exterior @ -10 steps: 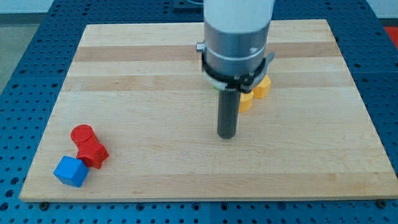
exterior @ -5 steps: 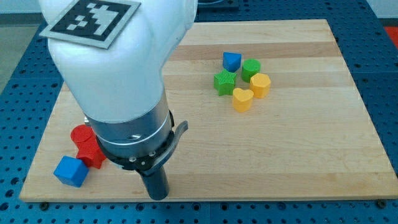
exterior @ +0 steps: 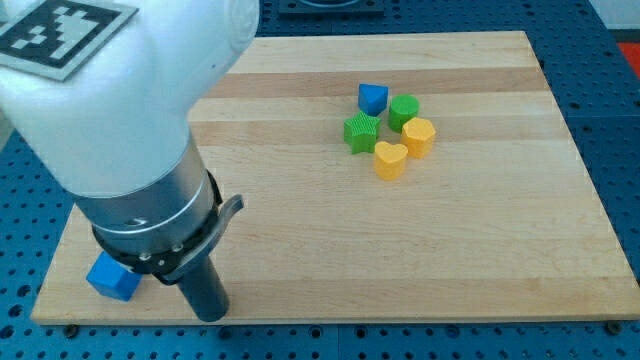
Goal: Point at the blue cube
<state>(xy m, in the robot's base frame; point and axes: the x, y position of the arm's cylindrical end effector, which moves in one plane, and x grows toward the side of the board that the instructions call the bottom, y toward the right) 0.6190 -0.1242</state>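
Tip point(exterior: 211, 316) sits just right of blue cube point(exterior: 110, 280).

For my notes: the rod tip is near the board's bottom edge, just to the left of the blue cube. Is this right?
Not quite. In the camera view my tip is near the board's bottom edge, but just to the right of the blue cube, not the left.
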